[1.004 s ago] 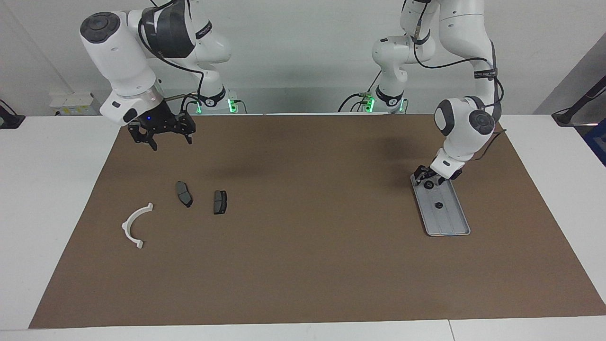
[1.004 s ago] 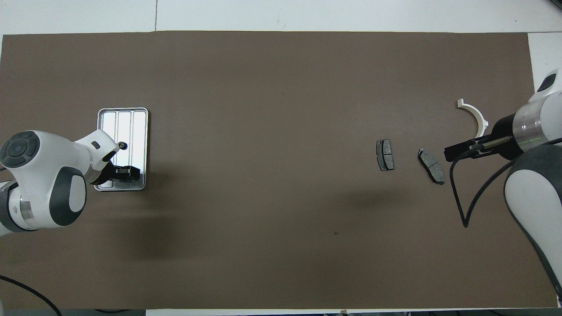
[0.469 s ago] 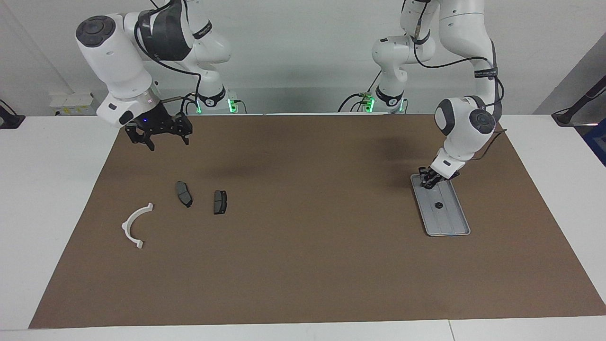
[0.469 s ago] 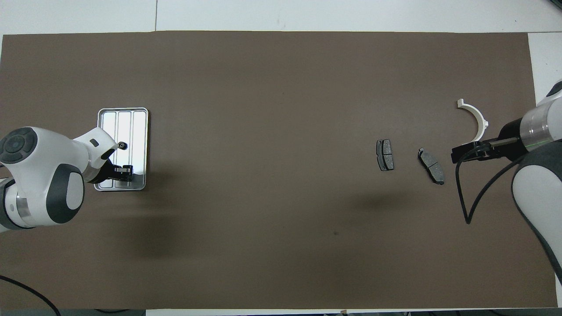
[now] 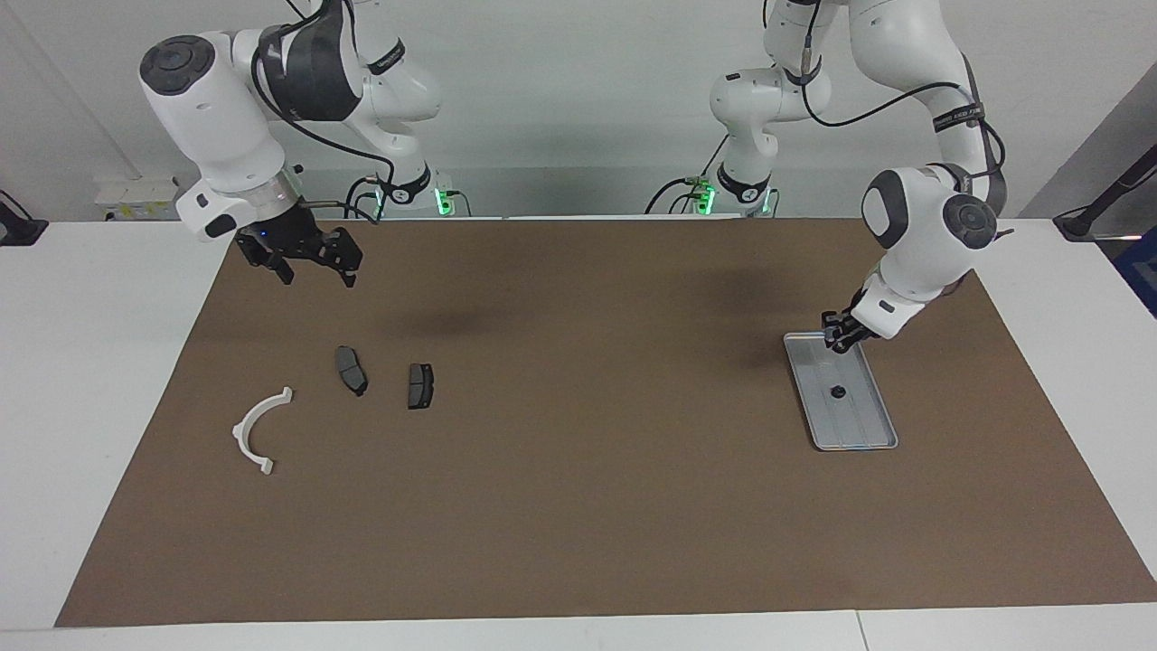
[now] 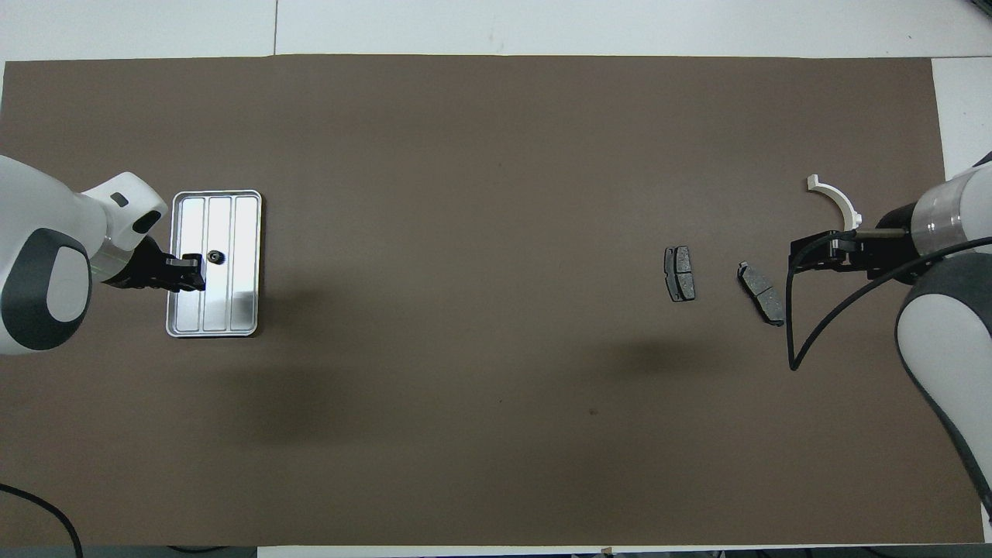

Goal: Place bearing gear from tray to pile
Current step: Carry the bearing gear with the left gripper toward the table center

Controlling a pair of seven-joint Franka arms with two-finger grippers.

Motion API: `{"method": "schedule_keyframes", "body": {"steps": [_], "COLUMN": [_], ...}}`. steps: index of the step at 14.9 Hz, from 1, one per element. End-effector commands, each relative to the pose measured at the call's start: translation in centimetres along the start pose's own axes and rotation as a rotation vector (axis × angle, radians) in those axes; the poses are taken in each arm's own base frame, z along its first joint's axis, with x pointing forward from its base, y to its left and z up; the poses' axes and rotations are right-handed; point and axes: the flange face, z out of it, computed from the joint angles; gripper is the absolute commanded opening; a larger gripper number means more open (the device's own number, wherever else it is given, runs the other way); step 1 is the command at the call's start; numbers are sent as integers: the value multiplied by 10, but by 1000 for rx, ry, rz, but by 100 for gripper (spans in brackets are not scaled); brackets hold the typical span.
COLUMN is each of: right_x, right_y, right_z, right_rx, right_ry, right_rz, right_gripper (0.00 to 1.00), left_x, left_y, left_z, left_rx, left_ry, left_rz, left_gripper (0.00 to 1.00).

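Note:
The silver tray (image 5: 860,427) lies on the brown mat at the left arm's end of the table. One small dark bearing gear (image 5: 837,392) rests in its middle. My left gripper (image 5: 834,341) hangs just above the tray's end nearer the robots. Its fingertips are shut on a second bearing gear, which barely shows between them. The pile lies at the right arm's end: a white half-ring bracket (image 5: 260,429) and two dark pads (image 5: 351,370) (image 5: 420,385). My right gripper (image 5: 309,265) waits open in the air over the mat, close to the pile.
The brown mat (image 5: 578,506) covers most of the white table. Between the tray and the pile there is a wide stretch of bare mat. Both arm bases stand at the robots' edge.
My left gripper closed on the gear at the tray's nearer end and lifted it off the tray. The right gripper stayed about where it was.

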Motion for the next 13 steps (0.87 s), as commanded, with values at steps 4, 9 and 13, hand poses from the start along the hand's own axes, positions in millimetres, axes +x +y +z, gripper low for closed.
{"method": "schedule_keyframes", "body": {"steps": [4, 9, 13], "right_x": [1, -1, -2], "right_y": [-6, -11, -6], "right_z": [-3, 1, 1], "right_rx": [17, -36, -37], "right_ry": [19, 21, 7], "right_rz": [-116, -139, -155], "right_gripper": [100, 100, 100], "left_x": [9, -27, -31], "left_y": [153, 297, 392], "left_z": [-50, -42, -4], "left_rx": [-15, -28, 8], "left_ry": [32, 51, 18], "left_rz": [-171, -181, -155], "left_gripper": [0, 0, 0]}}
